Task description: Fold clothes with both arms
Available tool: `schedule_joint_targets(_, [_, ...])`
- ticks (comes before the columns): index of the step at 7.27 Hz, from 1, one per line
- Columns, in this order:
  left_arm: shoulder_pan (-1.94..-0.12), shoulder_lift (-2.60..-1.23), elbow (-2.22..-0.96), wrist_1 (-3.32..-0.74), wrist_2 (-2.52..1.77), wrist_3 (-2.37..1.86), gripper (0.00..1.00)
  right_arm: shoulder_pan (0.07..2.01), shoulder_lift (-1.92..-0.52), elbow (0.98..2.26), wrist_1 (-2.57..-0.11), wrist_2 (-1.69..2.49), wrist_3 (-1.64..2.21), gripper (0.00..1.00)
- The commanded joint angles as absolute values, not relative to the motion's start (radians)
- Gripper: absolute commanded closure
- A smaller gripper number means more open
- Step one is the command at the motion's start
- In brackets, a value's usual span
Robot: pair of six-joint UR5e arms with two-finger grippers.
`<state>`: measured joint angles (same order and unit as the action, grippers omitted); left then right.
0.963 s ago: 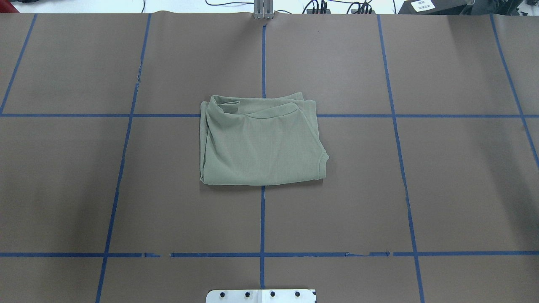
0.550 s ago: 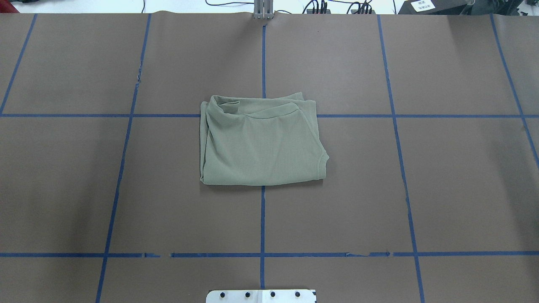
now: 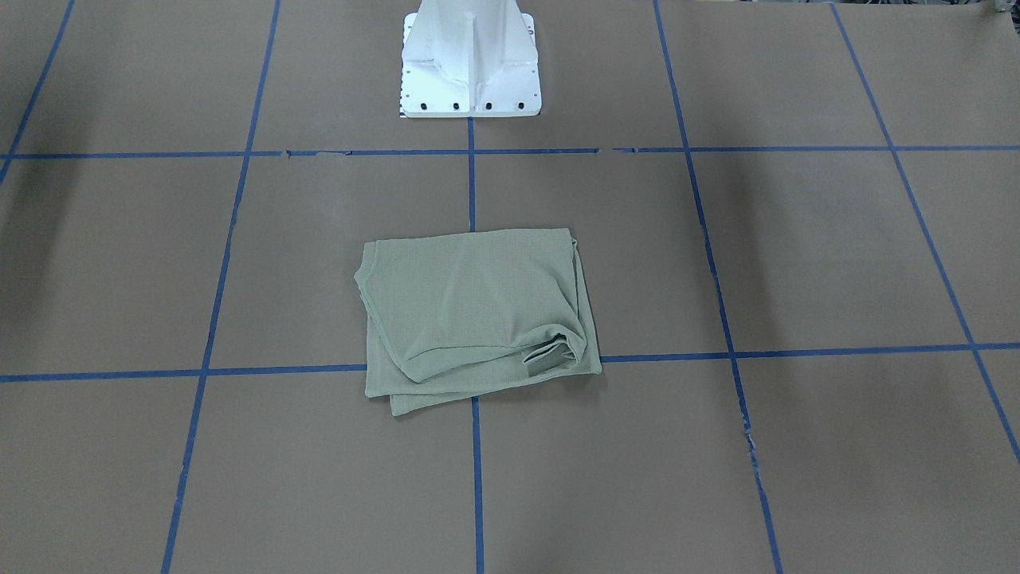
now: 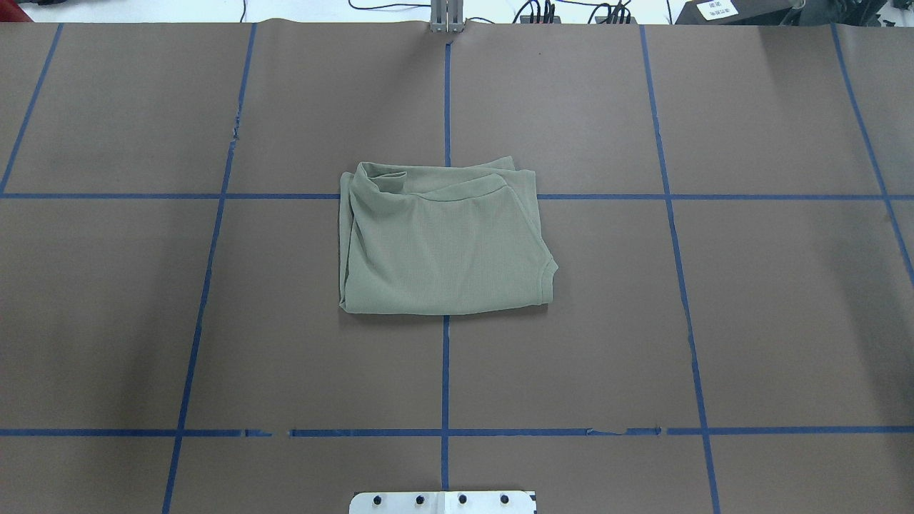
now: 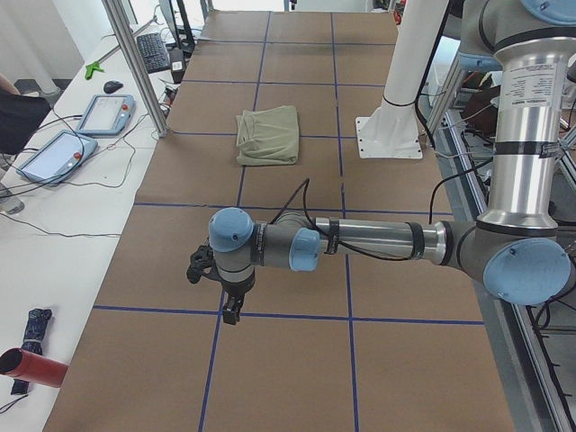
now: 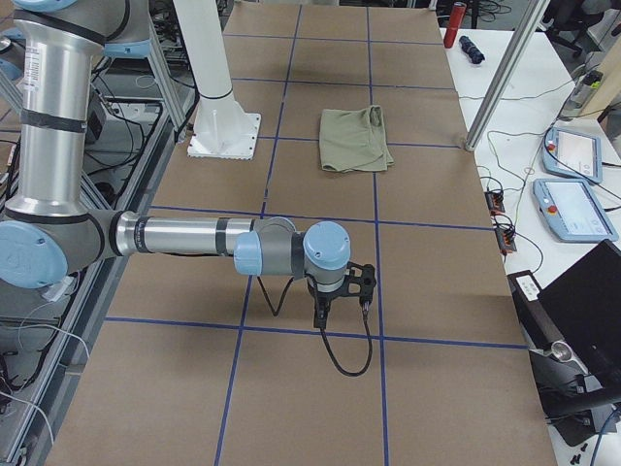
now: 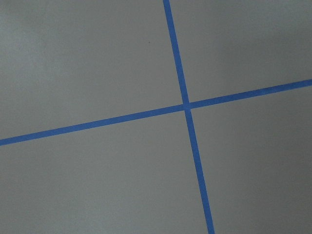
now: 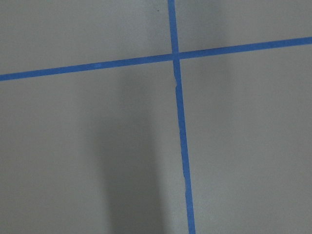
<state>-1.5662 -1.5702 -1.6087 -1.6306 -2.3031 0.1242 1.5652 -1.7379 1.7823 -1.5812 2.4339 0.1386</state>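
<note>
Sage-green knit shirt (image 4: pixel 443 243) lies as a compact folded rectangle straight out in front of the pedestal base (image 4: pixel 443 502). It is centred on the blue tape line (image 4: pixel 445 371) that runs out from that base, and well apart from the base. Nothing is touching it. The edge nearest the base is flat and clean. The edge farthest from it shows staggered layers, with a small rolled bunch at the corner on the base's left side, so the fold reads loose rather than crisp.

Left arm (image 5: pixel 360 241) reaches out low over the brown paper surface (image 4: pixel 750 321), far off to the base's left. Its end effector (image 5: pixel 232 310) points down over a tape crossing. Right arm (image 6: pixel 184 236) mirrors this far off to the base's right, with its end effector (image 6: pixel 323 313) also pointing down over tape. Both show only in the side views, and both wrist cameras see just paper and tape with no fingers, so I cannot tell whether either one is apart or together. Neither has any cloth.

My judgement is that the arms are parked wide to leave the shirt unobstructed for the overhead and front views. The folding looks done or nearly so. If another pass is wanted, the bunched far corner is the place to tidy.
</note>
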Motion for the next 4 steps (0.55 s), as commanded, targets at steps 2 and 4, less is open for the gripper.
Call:
schedule_joint_targets(2, [-1.568,-1.569,-1.609,-1.631,-2.303,0.124,0.00,1.607,-1.740,1.838,-1.689,2.402,0.025,0.00])
schedule_joint_targets(4, [-1.566,-1.569,-1.611,-1.631,-2.303,0.124,0.00,1.650,-1.756,1.792,-1.683,2.353,-0.122,0.00])
